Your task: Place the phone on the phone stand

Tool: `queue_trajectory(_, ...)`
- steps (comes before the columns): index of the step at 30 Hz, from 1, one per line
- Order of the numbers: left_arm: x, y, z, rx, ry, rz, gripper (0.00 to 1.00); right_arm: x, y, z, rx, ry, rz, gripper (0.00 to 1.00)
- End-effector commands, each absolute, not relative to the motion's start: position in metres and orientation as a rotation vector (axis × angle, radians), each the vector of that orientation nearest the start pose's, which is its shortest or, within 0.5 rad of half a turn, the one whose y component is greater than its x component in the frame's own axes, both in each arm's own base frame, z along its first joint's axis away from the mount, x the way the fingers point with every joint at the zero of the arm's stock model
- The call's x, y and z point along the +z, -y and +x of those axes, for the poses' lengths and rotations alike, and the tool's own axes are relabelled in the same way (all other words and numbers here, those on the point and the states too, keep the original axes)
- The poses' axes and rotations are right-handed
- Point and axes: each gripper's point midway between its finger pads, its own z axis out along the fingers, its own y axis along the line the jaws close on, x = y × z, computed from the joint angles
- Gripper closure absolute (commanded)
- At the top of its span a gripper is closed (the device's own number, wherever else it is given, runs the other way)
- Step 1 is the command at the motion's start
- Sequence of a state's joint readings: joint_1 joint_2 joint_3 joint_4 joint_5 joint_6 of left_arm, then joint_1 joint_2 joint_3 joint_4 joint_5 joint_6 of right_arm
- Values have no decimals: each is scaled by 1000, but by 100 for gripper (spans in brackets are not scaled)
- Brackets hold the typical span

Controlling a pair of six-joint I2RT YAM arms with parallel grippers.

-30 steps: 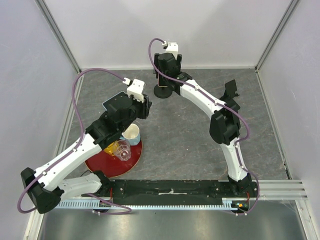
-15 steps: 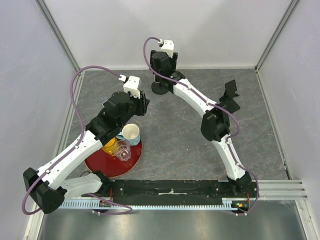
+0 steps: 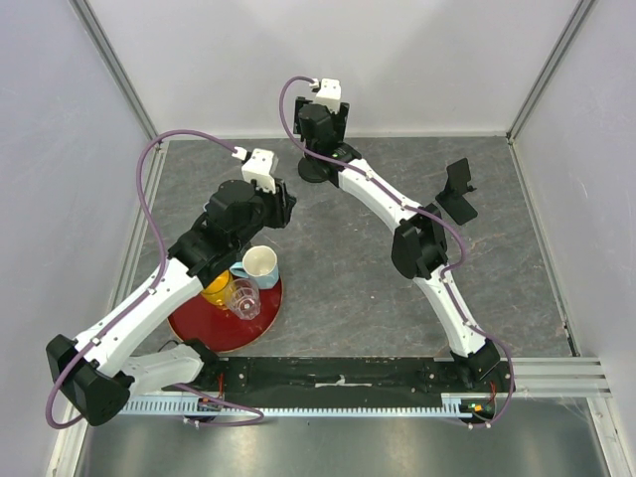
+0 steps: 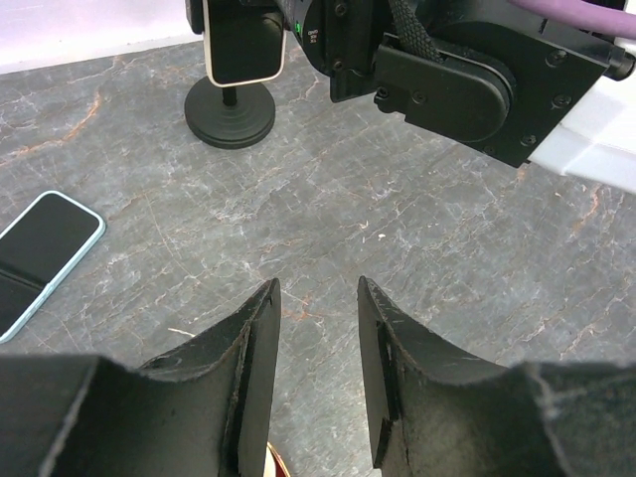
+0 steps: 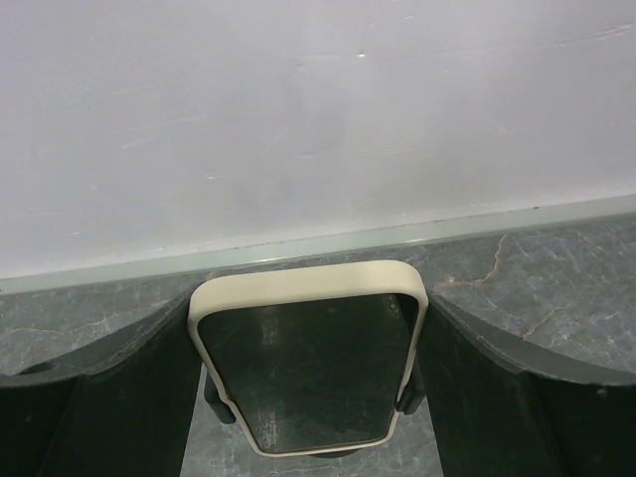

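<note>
A phone in a cream case [image 5: 308, 368] is upright between my right gripper's [image 5: 308, 310] fingers, which press on its two long edges. It stands at the cradle of the black phone stand, whose side clips show behind it. The left wrist view shows the phone [image 4: 241, 40] atop the stand's post and round base [image 4: 231, 107]. In the top view the stand base [image 3: 316, 173] is at the back of the table, under my right gripper [image 3: 316, 139]. My left gripper [image 4: 318, 288] is open and empty, high over the table in front of the stand [image 3: 283, 211].
A second phone in a light-blue case [image 4: 40, 253] lies flat left of the stand. A red plate [image 3: 224, 323] with a white mug [image 3: 258, 266], a clear glass [image 3: 243, 296] and a yellow cup is near left. Another black stand [image 3: 457, 191] is at right. The back wall is close.
My right arm has carried the phone left and back, over the round-based stand. My left arm has shifted slightly left and back.
</note>
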State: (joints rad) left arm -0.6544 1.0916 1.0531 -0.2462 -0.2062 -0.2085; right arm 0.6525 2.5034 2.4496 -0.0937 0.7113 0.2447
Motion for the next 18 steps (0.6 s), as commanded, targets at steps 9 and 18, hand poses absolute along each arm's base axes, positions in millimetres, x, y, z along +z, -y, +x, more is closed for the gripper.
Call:
queue_trajectory(9, 297, 204, 321, -495, -1838, 201, 57, 273, -349, 598, 188, -1663, 120, 2)
queue_trajectory(18, 303, 194, 323, -497, -1821, 167, 58, 313, -337, 564, 186, -1690, 7, 2)
